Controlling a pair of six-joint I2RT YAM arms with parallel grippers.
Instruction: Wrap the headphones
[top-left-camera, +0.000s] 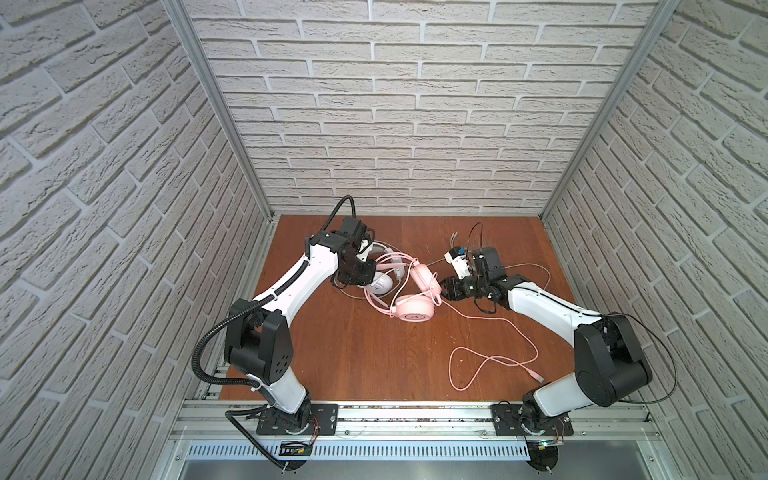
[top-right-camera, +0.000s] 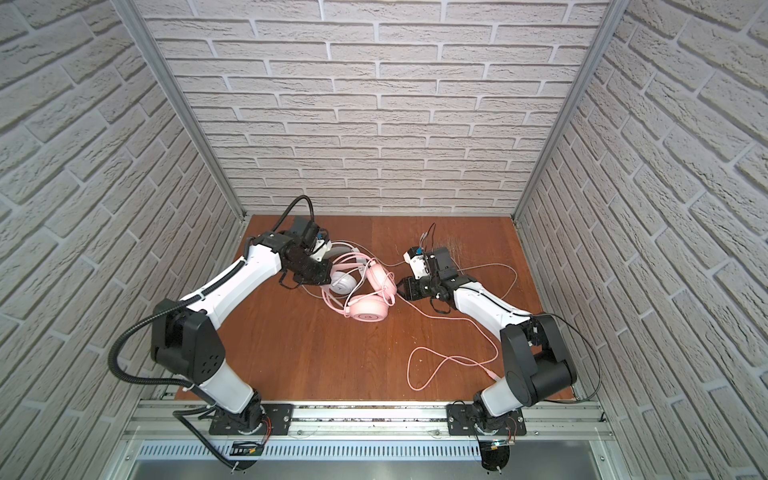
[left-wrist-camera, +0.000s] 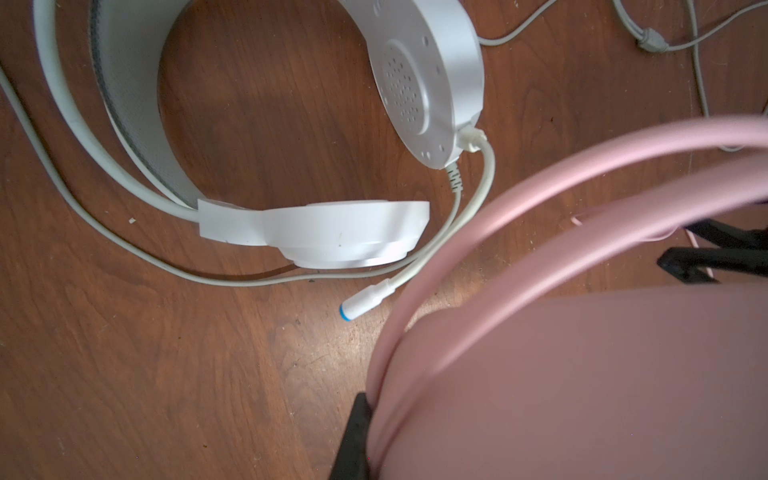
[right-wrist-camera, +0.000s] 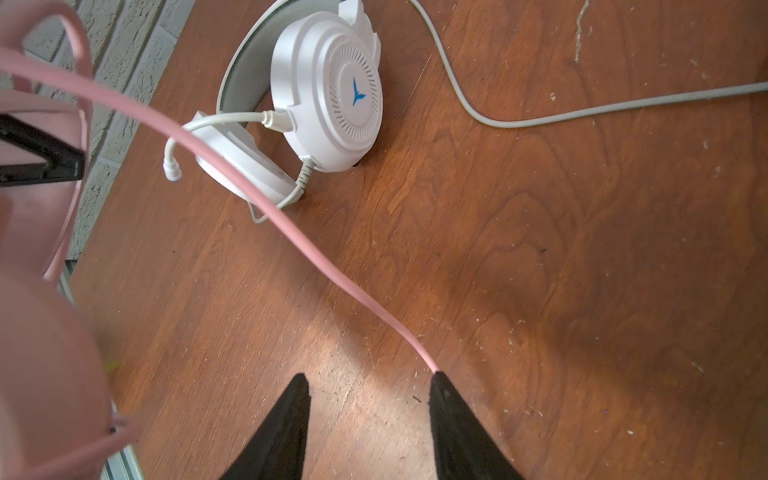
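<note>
Pink headset (top-left-camera: 415, 299) hangs pinched by its band in my left gripper (left-wrist-camera: 361, 432) above the table (top-left-camera: 353, 353); white headset (right-wrist-camera: 328, 104) lies underneath. My right gripper (right-wrist-camera: 368, 386) is spread apart, pink cord (right-wrist-camera: 291, 232) brushing one fingertip.

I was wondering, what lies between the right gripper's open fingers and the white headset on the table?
In the right wrist view, the pink cord crosses bare tabletop from the right gripper toward the white headset.
</note>
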